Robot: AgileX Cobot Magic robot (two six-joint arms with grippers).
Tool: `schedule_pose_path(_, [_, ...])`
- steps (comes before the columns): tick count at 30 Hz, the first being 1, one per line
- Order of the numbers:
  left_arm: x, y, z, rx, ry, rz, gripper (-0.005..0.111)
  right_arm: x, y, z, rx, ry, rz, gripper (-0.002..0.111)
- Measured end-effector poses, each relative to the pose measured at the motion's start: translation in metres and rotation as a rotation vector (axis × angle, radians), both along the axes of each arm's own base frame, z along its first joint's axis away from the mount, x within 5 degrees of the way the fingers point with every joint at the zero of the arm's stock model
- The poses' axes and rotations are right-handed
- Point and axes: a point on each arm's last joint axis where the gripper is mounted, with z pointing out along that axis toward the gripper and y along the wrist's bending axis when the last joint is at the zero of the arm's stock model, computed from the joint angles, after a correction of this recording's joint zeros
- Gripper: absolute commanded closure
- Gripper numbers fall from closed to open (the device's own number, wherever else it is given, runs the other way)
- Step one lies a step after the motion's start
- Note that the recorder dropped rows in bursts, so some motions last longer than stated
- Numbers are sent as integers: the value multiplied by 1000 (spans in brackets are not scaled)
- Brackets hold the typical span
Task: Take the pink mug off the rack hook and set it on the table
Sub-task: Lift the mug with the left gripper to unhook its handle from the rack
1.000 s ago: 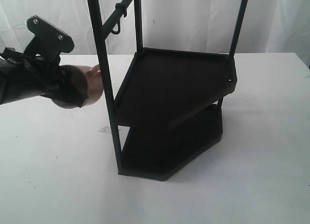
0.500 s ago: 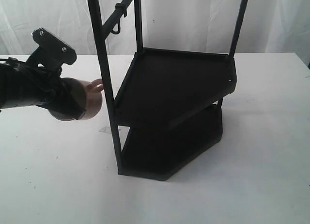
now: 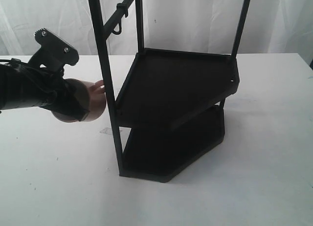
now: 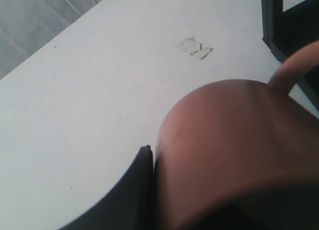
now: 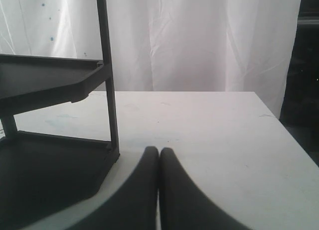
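My left gripper is shut on the pink mug, which hangs in the air left of the rack's front post, above the white table. The mug's handle points toward the post. In the left wrist view the pink mug fills the lower part, one black finger pressed against its side, its handle near the rack's base. The rack hook on the slanted bar is bare. My right gripper is shut with nothing in it, low over the table beside the rack; it does not show in the exterior view.
The tall black two-shelf rack stands mid-table, its front post just right of the mug. A scuffed patch marks the tabletop near the rack's base. White curtain hangs behind. The table's edge lies beyond my right gripper.
Over the last second my left gripper has carried the pink mug slightly lower, and in the last half second a little right toward the post. The rack has not moved.
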Motion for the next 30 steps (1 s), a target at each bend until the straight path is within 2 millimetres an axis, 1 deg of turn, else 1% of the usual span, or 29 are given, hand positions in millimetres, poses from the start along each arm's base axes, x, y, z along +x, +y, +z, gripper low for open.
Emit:
schedule_pose_path(3, [0, -1, 0, -8, 0, -8, 107, 0, 0, 0, -2, 0, 0, 108])
schedule_pose_path(6, [0, -1, 0, -52, 6, 20, 107, 0, 0, 0, -6, 0, 0, 108])
schedule_pose_path(11, [-7, 2, -13, -113, 52, 66, 107, 0, 0, 0, -6, 0, 0, 108])
schedule_pose_path(13, [-9, 4, -18, -133, 70, 64, 107, 0, 0, 0, -6, 0, 0, 108])
schedule_pose_path(16, [-9, 4, -19, -168, 77, 43, 107, 0, 0, 0, -6, 0, 0, 108])
schedule_pose_path(19, [-9, 2, -19, -163, 77, 6, 107, 0, 0, 0, -6, 0, 0, 108])
schedule_pose_path(22, [-11, 1, -15, -156, 62, -22, 107, 0, 0, 0, -6, 0, 0, 108])
schedule_pose_path(26, [-15, 3, -3, -150, 21, -39, 107, 0, 0, 0, -6, 0, 0, 108])
schedule_pose_path(29, [-18, 4, 4, -168, -3, -35, 107, 0, 0, 0, -6, 0, 0, 108])
schedule_pose_path(30, [-21, 4, 5, -200, -5, -30, 107, 0, 0, 0, -6, 0, 0, 108])
